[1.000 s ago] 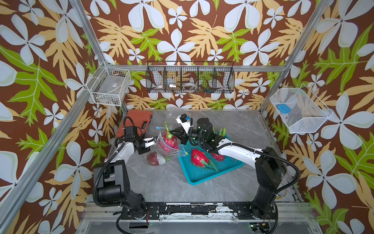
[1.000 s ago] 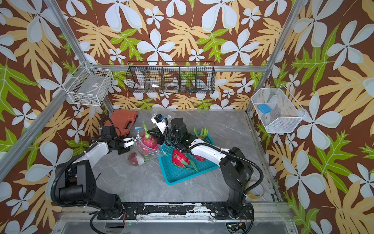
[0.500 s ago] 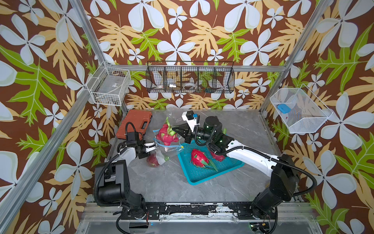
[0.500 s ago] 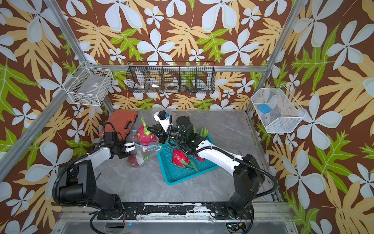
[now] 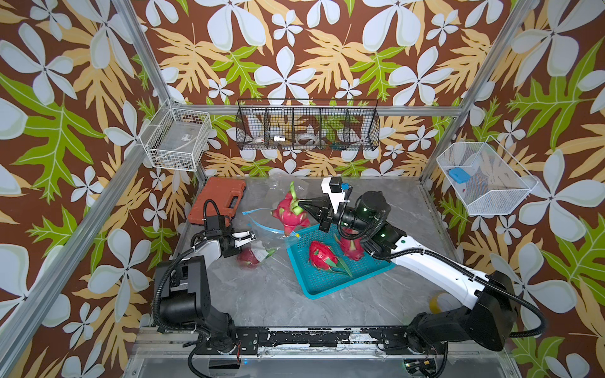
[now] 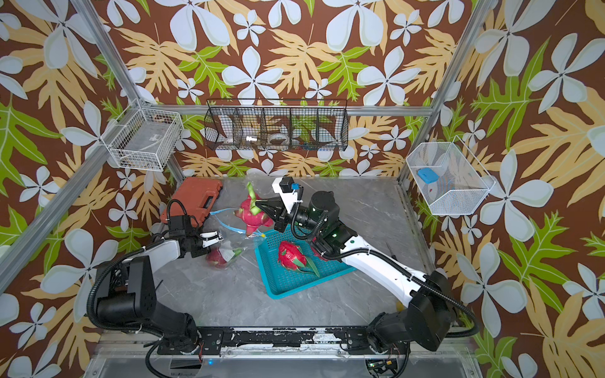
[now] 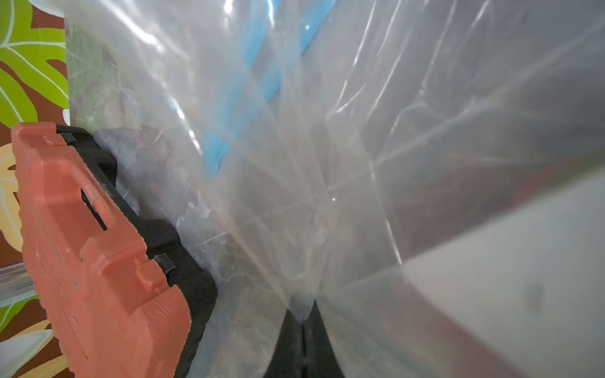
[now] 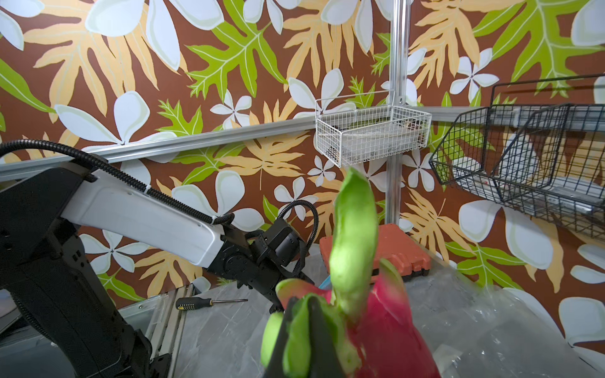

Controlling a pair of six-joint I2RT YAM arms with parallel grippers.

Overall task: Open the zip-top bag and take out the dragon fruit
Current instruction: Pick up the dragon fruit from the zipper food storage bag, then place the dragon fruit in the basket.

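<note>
Right gripper is clamped on a leaf of the dragon fruit, hoisting it by the tray, while left gripper pinches the bag so it can't tag along.

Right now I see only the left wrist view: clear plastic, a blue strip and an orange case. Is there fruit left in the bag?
Observer: No. One wrapped fruit lies outside the bag, which the left gripper pinches shut.
Operator: What does the right gripper do?
Observer: The right gripper is shut on a green scale of the lifted fruit and holds it up near the far corner of the tray.
Operator: Is the tray empty?
Observer: No. It holds two: a near fruit in the open and a far fruit partly under the right arm.
</note>
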